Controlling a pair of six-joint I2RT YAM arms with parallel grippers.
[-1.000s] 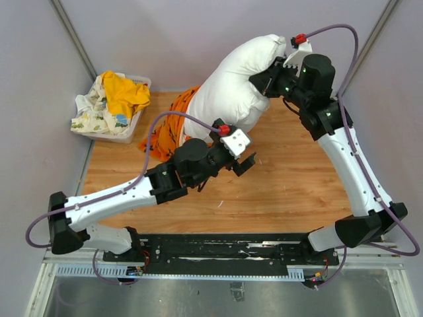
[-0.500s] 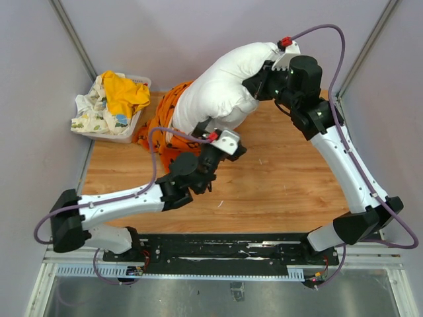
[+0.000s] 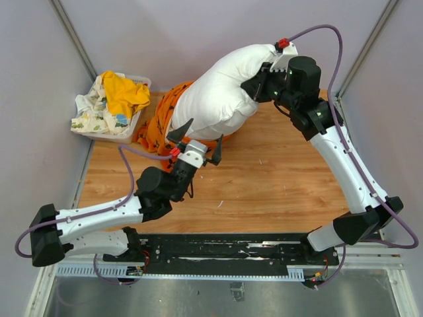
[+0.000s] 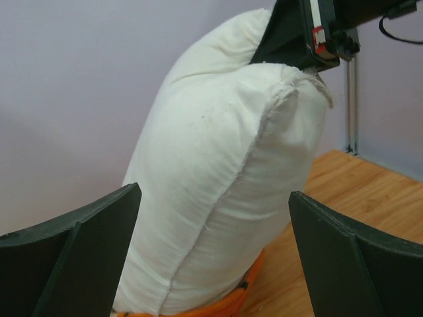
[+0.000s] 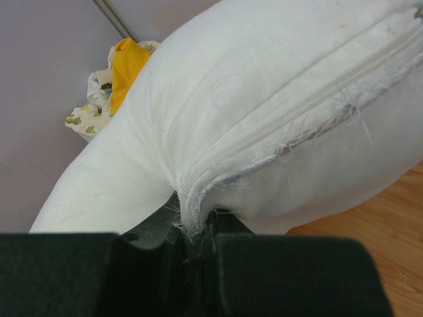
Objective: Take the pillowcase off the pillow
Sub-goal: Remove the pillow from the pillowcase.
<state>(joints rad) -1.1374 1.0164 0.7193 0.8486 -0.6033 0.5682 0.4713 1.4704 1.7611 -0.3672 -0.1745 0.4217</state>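
**Inspector A:** What do we record as changed in the last second?

**Inspector B:** The left arm [image 3: 99, 211] has swung leftward across the table [image 3: 277, 178]. Its left gripper [image 3: 204, 131] has come off the front of the pillow [image 3: 218, 92] and now points at the pillow's lower end. The pillow has also shifted slightly left with the right arm [image 3: 347, 158].

**Inspector A:** And the bearing on the task?

**Inspector B:** We judge the removal well advanced but unfinished. Most of the pillow is bare. The pillowcase [image 3: 158, 125] is bunched around the pillow's lower end only, resting on the table near the basket [image 3: 145, 82]. The left arm looks placed to take that orange fabric next, though that is our inference.

**Inspector A:** End effectors?

**Inspector B:** The left jaws stand wide apart and grip nothing. In the wrist view we see the pillow framed between the fingers [image 4: 73, 257], clear of both. The right gripper [image 3: 256, 84] is clenched on the pillow's zipped seam at the upper end and holds it raised and tilted.

**Inspector A:** Poses?

**Inspector B:** The left arm is held high, stretched forward from its base with the wrist angled up toward the pillow. The right arm reaches high, its elbow out to the right and its wrist bent leftward.
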